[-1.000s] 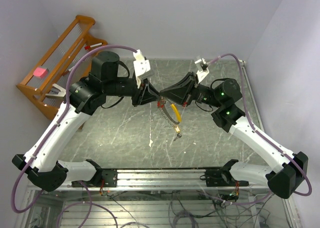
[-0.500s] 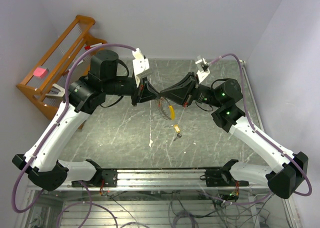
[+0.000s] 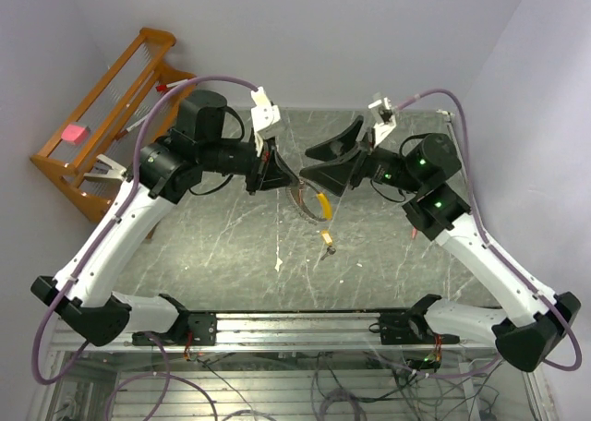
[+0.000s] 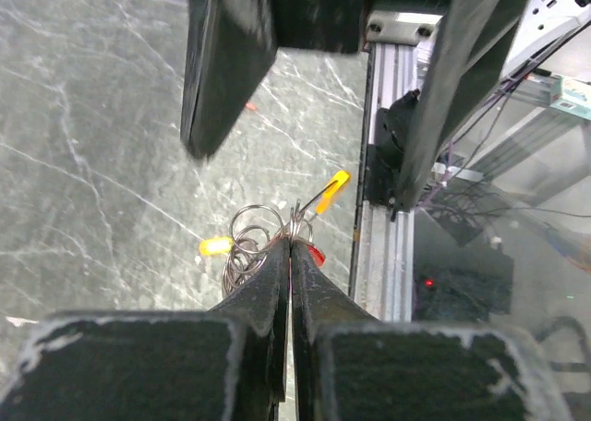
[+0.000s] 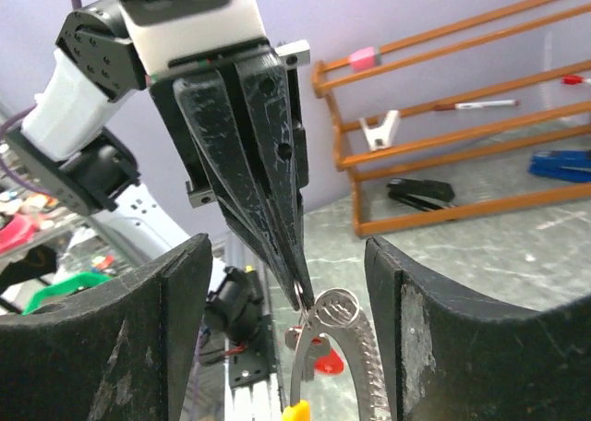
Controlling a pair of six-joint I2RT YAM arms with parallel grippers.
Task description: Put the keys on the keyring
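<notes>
The keyring (image 3: 307, 205) hangs in the air over the middle of the table, a silvery beaded loop with a yellow tag (image 3: 323, 207). My left gripper (image 3: 295, 183) is shut on a small wire ring at its top (image 4: 297, 220). In the right wrist view the keyring (image 5: 362, 347) dangles from the left fingertips (image 5: 297, 287). A red-headed key (image 5: 329, 363) and a duller key (image 5: 301, 347) hang beside the loop. My right gripper (image 3: 307, 162) is open just right of the left tips, its fingers (image 5: 180, 329) either side of the ring and apart from it.
A small yellowish piece (image 3: 327, 246) and a white scrap (image 3: 278, 264) lie on the marble table below the ring. A wooden rack (image 3: 102, 116) with tools stands off the table's left side. The metal rail (image 3: 295, 327) runs along the near edge.
My right gripper has opened and let go of the keyring. My left gripper has shut on the ring and now carries it alone.
</notes>
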